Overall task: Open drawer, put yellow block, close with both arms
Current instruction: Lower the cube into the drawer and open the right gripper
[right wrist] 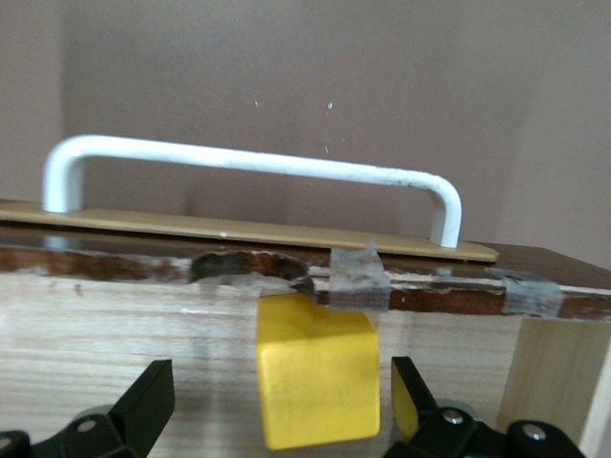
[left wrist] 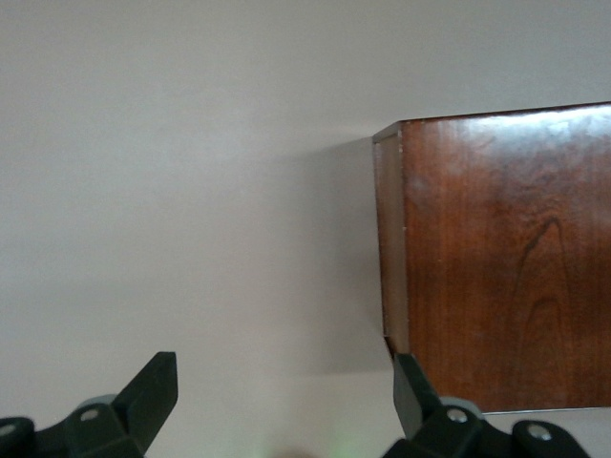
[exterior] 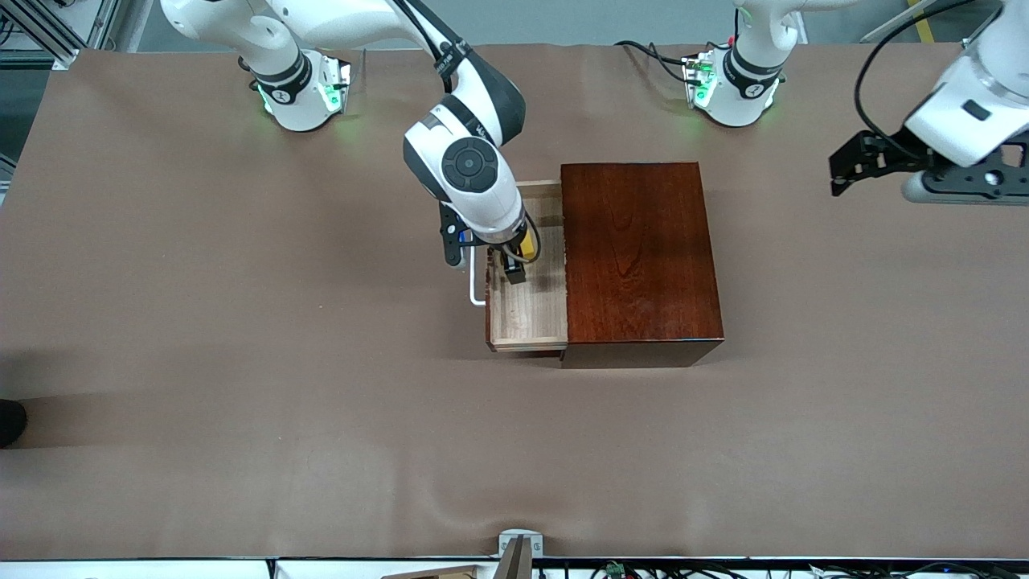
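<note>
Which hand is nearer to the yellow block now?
Right. The right hand is in the open drawer, its open fingers on either side of the yellow block. The left hand hangs open over the table, off past the box, waiting.

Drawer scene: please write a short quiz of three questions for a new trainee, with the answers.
1. True or false: the drawer is pulled out of the dark wooden box.
2. Where does the yellow block lie? A) on top of the box B) in the drawer, between the open fingers of the right gripper C) on the table cover
3. Fill in: the left gripper hangs open over the table toward the ____ arm's end, holding nothing.

Key: 1 true; 2 B; 3 left.
</note>
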